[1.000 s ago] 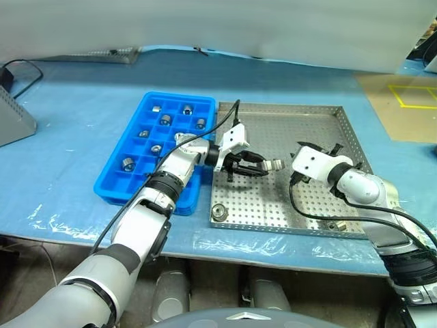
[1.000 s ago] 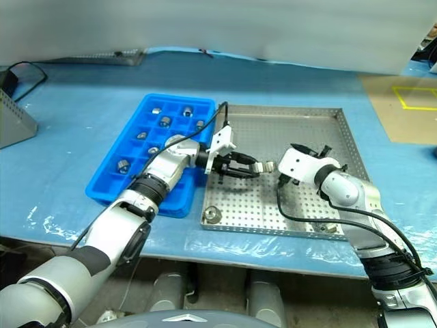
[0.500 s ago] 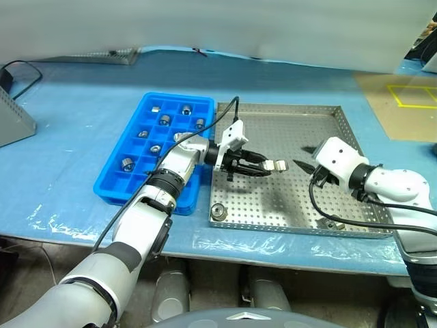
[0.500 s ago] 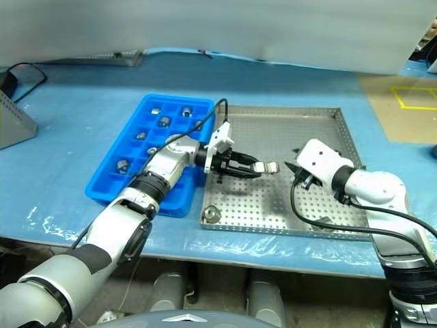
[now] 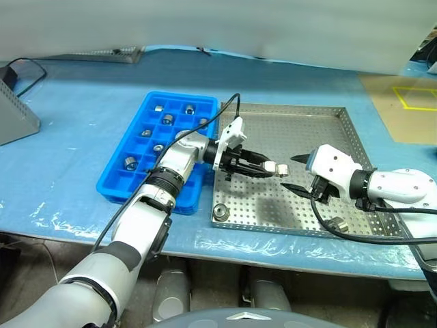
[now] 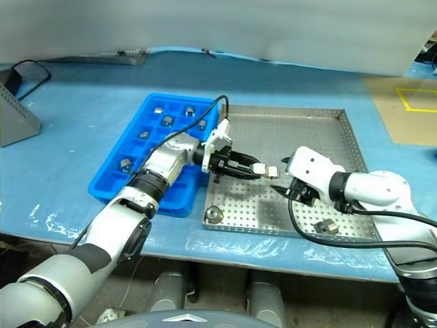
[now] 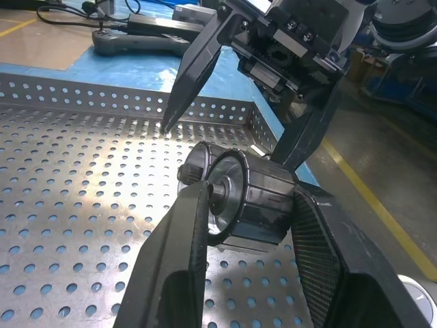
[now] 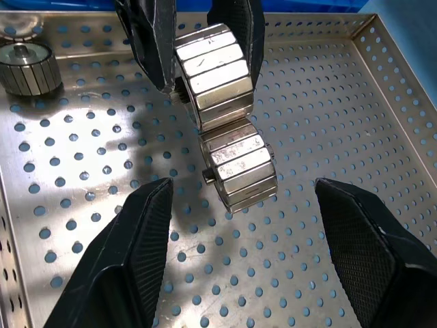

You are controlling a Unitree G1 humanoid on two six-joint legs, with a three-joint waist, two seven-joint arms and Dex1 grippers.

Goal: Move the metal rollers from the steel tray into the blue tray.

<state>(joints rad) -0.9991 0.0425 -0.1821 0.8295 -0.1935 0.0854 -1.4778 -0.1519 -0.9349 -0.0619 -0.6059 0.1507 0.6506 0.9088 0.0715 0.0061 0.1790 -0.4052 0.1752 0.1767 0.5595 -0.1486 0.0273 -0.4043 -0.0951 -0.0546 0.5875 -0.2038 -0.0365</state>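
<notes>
Two metal rollers hang together, one pinched between the left gripper fingers above the steel tray, near its middle. At their 3 o'clock the right gripper faces them, fingers spread wide and empty. Two more rollers lie loose at the tray's 7 o'clock and 5 o'clock. The blue tray, at 9 o'clock, holds several. The right wrist view shows the two held rollers over the perforated floor.

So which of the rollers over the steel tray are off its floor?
The roller pinched in the left gripper and the one clinging to it; the two others lie on the steel tray.
</notes>
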